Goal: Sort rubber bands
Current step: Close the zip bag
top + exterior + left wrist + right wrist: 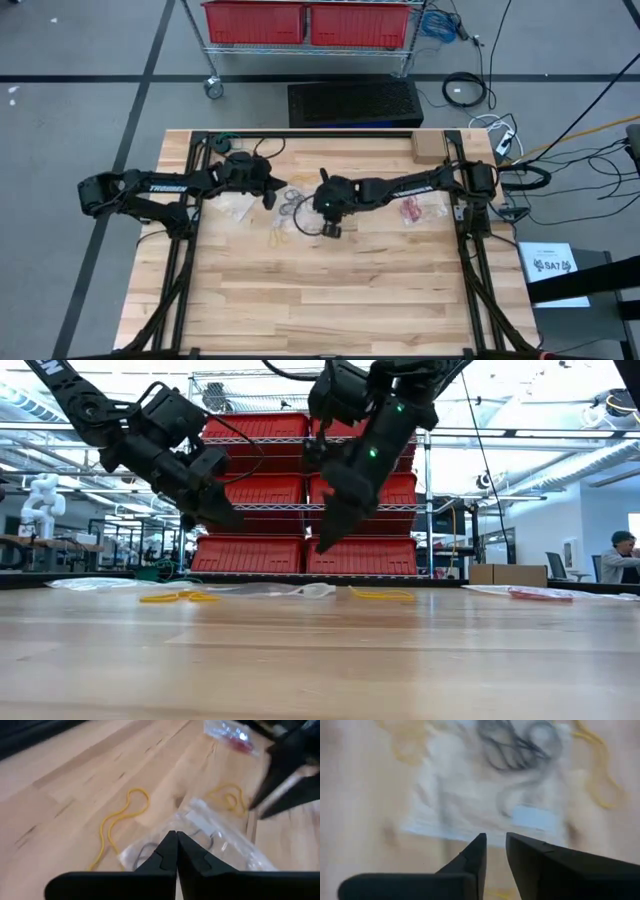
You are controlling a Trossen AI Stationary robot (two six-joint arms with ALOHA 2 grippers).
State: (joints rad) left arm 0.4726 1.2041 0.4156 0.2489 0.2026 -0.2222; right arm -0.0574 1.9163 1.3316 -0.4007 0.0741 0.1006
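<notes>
The left gripper (176,851) was clenched tight, its fingers pressed flat together with nothing visible between them, hanging above the near edge of a clear plastic bag (220,845) that held dark rubber bands (145,851). From the table-level camera it sat clear of the wood, tilted down toward the bag. My guess was that it had closed to pinch the bag's lip or a band and caught neither, though the fingertips hid the exact spot.

The right gripper (494,845) stood slightly parted, a narrow gap showing between its fingers and nothing gripped in it. It hovered over the same bag from the opposite side, with the black bands (517,742) showing through the plastic just beyond its tips. Two grippers meeting over one bag suggested one was meant to steady it while the other fed in or drew out a band.

Taking that bag as the landmark: a long yellow band (117,822) lay loose on the table (330,300) just beside it, on the left gripper's side, and another yellow loop (227,797) lay just past its far corner. A second bag with red bands (412,209) lay well apart from it, under the right arm's forearm. No band was touching either gripper.
</notes>
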